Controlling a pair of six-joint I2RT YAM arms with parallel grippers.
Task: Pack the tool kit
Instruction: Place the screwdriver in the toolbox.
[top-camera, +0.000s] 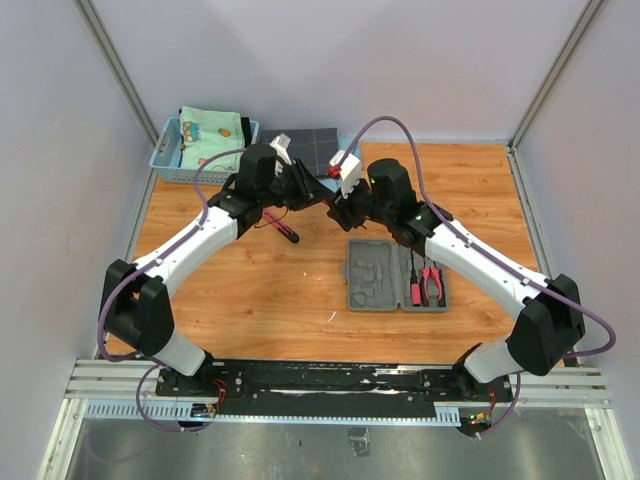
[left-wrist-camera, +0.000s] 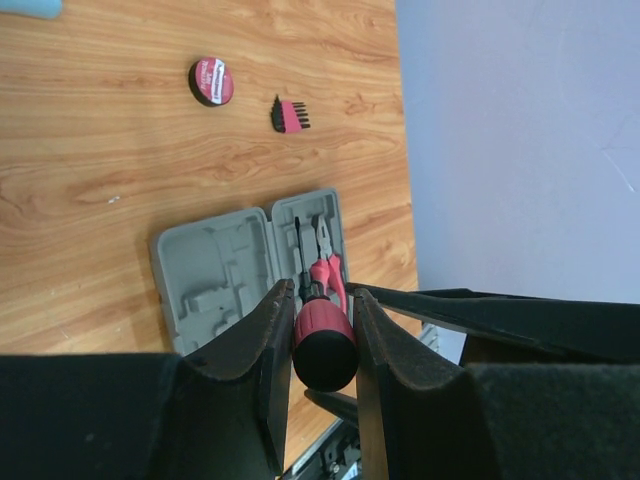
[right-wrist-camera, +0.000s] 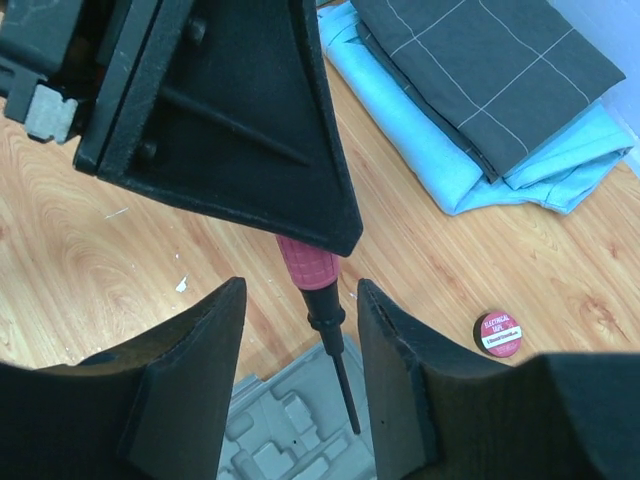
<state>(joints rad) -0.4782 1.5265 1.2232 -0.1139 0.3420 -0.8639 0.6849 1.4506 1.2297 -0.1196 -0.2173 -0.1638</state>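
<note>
My left gripper (left-wrist-camera: 322, 290) is shut on the pink-and-black handle of a screwdriver (left-wrist-camera: 322, 335) and holds it in the air over the table. Its thin black shaft (right-wrist-camera: 340, 370) hangs between the fingers of my right gripper (right-wrist-camera: 300, 287), which stands open around it without touching. Below lies the open grey case (top-camera: 375, 275). Pliers (top-camera: 432, 283) and another pink-handled tool (top-camera: 415, 288) sit in its right half. A round tape (left-wrist-camera: 211, 81) and a small pink bit holder (left-wrist-camera: 290, 115) lie loose on the wood. Both grippers meet at the table's back middle (top-camera: 320, 195).
A pink-and-black tool (top-camera: 282, 226) lies on the table left of the case. A dark checked cloth (top-camera: 305, 148) over a light blue one (right-wrist-camera: 420, 120) sits at the back. The light blue basket (top-camera: 165, 155) stands in the back left corner.
</note>
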